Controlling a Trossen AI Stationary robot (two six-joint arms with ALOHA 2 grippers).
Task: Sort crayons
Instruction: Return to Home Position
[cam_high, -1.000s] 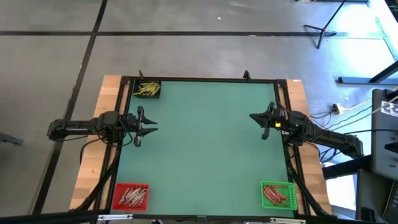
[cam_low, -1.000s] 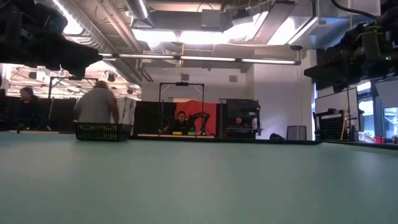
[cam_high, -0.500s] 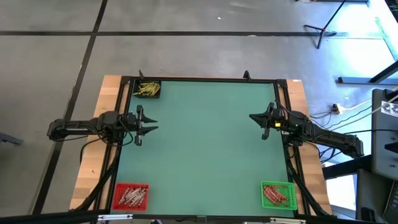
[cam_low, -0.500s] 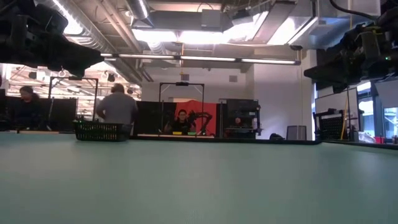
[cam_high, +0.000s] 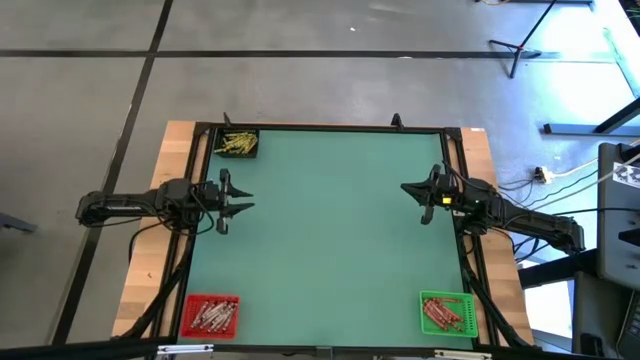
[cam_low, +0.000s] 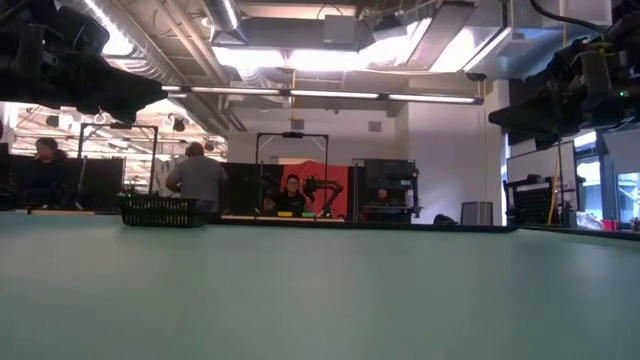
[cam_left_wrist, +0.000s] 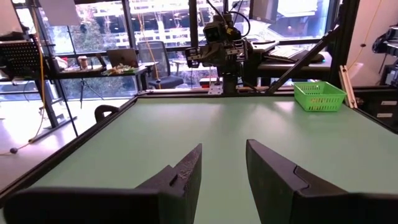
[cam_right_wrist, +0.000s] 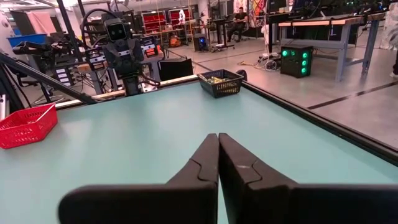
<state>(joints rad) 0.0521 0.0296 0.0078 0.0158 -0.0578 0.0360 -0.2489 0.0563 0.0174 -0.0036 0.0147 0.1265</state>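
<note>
The crayons lie in three bins at the table's corners. Yellow ones (cam_high: 236, 145) fill the black bin (cam_high: 249, 152) at the far left. Reddish ones (cam_high: 210, 316) lie in the red bin (cam_high: 189, 318) at the near left, and orange-red ones (cam_high: 441, 315) in the green bin (cam_high: 462, 304) at the near right. My left gripper (cam_high: 247, 207) hovers level over the table's left edge, open, with nothing between its fingers (cam_left_wrist: 186, 174). My right gripper (cam_high: 406, 188) hovers over the right edge, shut and empty (cam_right_wrist: 218, 155).
The green mat (cam_high: 330, 230) lies bare between the two grippers. A dark frame rail (cam_high: 320, 127) runs round the table. In the low view the black bin (cam_low: 160, 210) stands at the far edge, with people in the room behind.
Both grippers and the crayons have kept still. Only a person in the room behind the table has walked across the background.
</note>
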